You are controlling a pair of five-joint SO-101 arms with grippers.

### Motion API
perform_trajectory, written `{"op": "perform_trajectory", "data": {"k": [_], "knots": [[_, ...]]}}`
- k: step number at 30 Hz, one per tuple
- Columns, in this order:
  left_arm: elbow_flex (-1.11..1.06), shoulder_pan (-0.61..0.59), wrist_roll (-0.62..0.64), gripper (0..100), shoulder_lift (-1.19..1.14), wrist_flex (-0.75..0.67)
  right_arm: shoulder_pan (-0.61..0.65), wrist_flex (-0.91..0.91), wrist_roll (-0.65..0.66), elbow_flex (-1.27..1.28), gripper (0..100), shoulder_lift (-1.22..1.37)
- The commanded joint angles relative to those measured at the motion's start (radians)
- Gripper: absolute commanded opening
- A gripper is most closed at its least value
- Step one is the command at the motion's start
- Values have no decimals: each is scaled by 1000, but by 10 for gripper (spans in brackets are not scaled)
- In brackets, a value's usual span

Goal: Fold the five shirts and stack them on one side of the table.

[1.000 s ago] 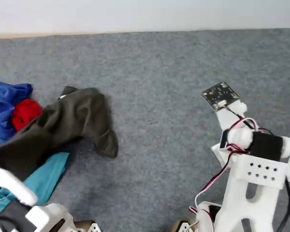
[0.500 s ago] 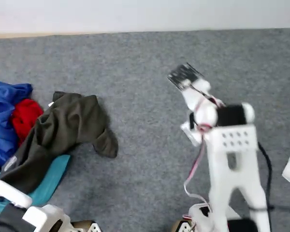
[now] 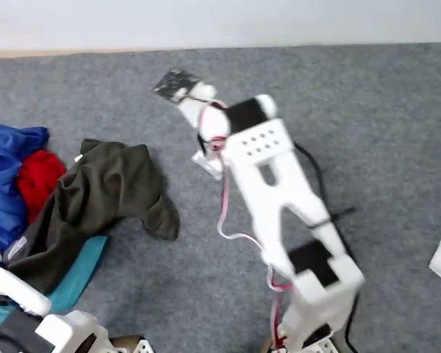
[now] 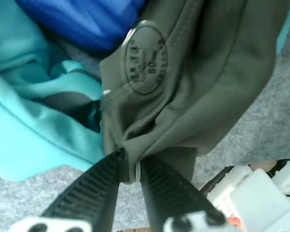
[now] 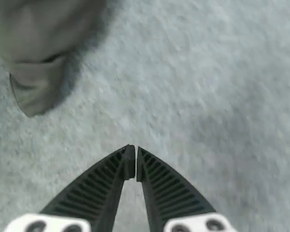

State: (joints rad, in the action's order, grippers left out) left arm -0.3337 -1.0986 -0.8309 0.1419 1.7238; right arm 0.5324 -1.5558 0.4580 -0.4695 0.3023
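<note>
Shirts lie in a messy heap by the left edge of the tabletop (image 3: 353,110), and none of them is folded yet. On top is a dark green shirt (image 3: 106,191). A blue shirt (image 3: 7,173) and a red shirt (image 3: 38,173) sit beside it, and a blue-green shirt (image 3: 70,272) lies under it, toward the near left corner. The left tool (image 4: 129,166) is squeezed tight on a bunched fold of the dark green shirt, right next to the blue-green shirt. The right arm (image 3: 268,176) stretches across the middle of the tabletop. The right tool (image 5: 132,162) is pressed together with nothing in it, over bare tabletop near a loose sleeve end of the dark green shirt. I think the left tool's pinch is small, so the cloth could slip out on a hard pull. The fold looks thick, so it may be two layers, and then the shirt would not open flat. The blue-green shirt is so close it could get dragged along too. If the right tool comes down closed, it would only push the sleeve into a lump.
</note>
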Motion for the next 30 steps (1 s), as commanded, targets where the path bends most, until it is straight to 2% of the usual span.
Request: {"op": "perform_trajectory", "data": {"k": [1,9,15,17,24,30], "knots": [[1,38,0,3,41,-8,56,19,-5,-183,37,122],[1,147,61,3,41,-8,139,113,-3,-509,46,392],[1,229,110,3,41,-21,202,116,-5,-703,177,555],[-1,241,127,3,41,-40,222,113,-5,-750,189,598],[-1,275,180,3,41,-63,291,122,-5,-804,189,711],[-1,278,206,3,41,-63,297,148,-5,-804,187,800]]}}
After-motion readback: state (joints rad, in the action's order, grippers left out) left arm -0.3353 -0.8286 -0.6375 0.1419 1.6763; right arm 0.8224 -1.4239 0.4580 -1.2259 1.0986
